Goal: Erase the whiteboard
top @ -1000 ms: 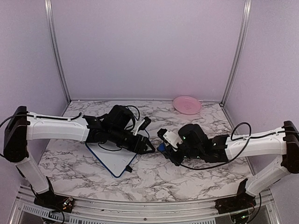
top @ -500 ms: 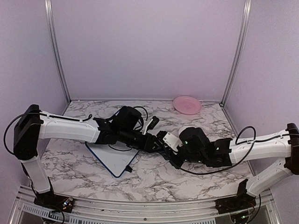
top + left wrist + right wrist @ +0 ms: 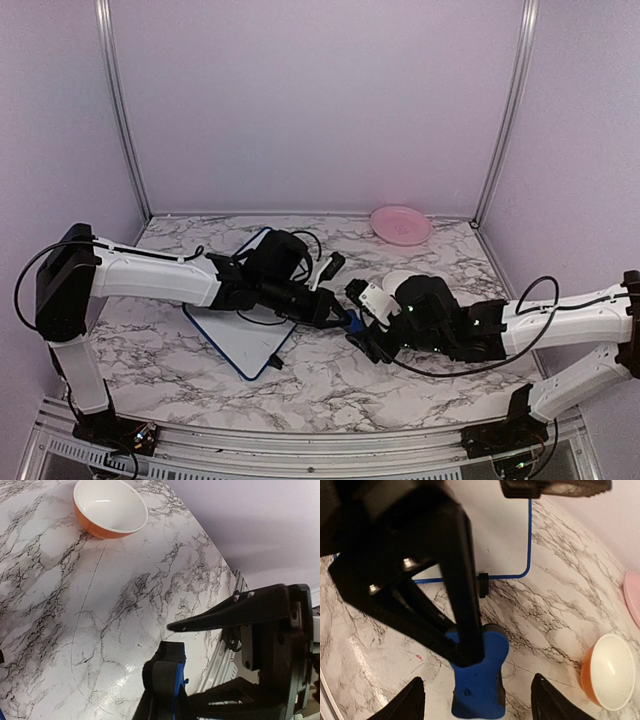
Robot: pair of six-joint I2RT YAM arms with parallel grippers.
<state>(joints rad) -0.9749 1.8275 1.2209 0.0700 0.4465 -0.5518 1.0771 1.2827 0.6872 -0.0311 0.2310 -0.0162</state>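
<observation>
The left gripper (image 3: 462,650) is clamped on the blue eraser (image 3: 479,685). The right gripper (image 3: 480,702) has its fingers apart, one on each side of it. The whiteboard (image 3: 245,345) lies on the bench (image 3: 420,390), under the left arm.

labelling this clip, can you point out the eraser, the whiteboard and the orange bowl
eraser (image 3: 479,686), right wrist view, on its blue top face
whiteboard (image 3: 502,537), right wrist view, on its bare white surface
bowl (image 3: 111,502), left wrist view, on its white inside
</observation>
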